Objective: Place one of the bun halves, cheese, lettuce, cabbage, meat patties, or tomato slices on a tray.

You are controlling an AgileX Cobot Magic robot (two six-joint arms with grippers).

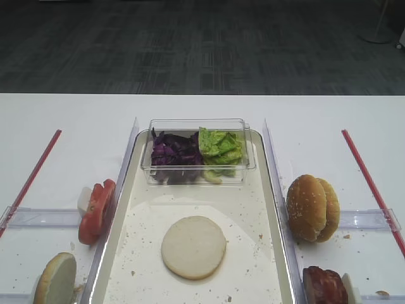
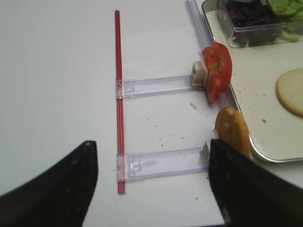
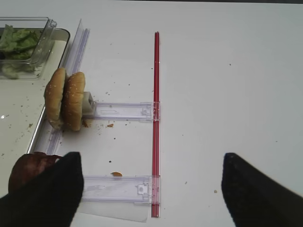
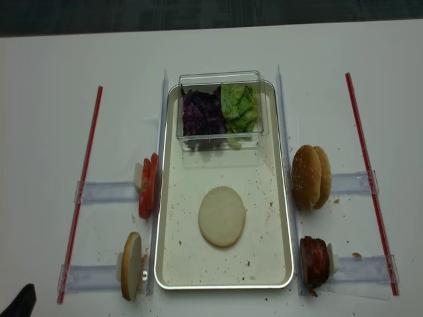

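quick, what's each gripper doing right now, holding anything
Left gripper: partly open, fingers apart over the table, holding nothing.
Right gripper: open, fingers spread wide, holding nothing.

In the exterior high view, the bottom edge cuts off the tray [image 1: 273, 190], the standing bun half [image 1: 56, 278] at lower left and the meat patties [image 1: 324, 286] at lower right. Neither pincer shows there. In the right wrist view, a dark pincer finger [image 3: 45, 196] hides most of the patties, and the clear plastic box [image 3: 28, 45] runs off the left edge. In the left wrist view, the flat bun half [image 2: 291, 91] is clipped at the right edge.
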